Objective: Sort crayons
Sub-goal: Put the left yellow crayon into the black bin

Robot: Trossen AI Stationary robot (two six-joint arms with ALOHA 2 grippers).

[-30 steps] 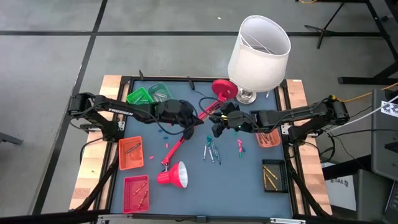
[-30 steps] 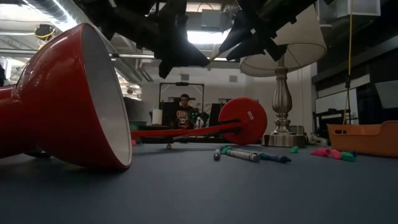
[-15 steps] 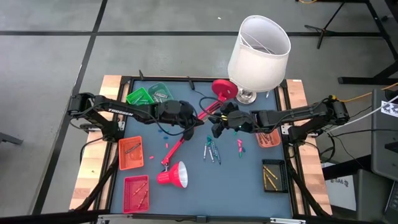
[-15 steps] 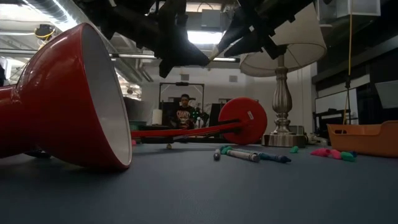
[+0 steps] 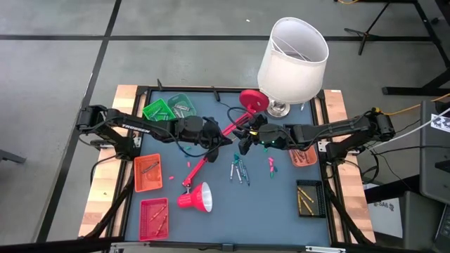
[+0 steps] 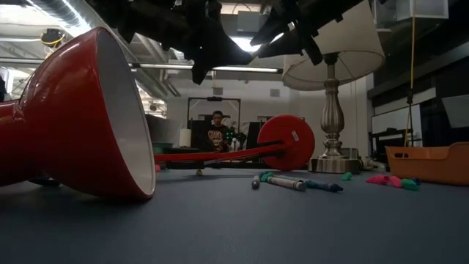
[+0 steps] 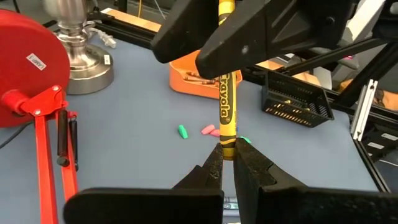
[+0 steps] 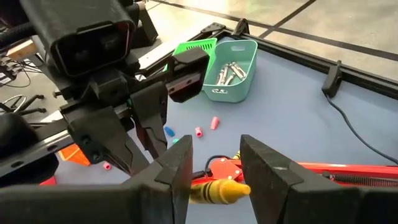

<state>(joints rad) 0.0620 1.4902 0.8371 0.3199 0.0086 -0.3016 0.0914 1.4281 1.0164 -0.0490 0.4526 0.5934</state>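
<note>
A yellow crayon point(image 7: 226, 93) is being handed over above the middle of the table point(image 5: 274, 204): the left claw point(image 7: 226, 163) is clamped on one end, the right claw point(image 8: 214, 163) stands apart around the other and must close next.

Even overhead light falls on my grey-blue table top point(image 5: 211, 218), and shadows under my arms are faint. At table height the room's bright ceiling light strip point(image 6: 242, 45) glares behind my arms, turning them to silhouettes. The glossy red metal lamp shade point(image 6: 80, 117) looms soft and near.
</note>
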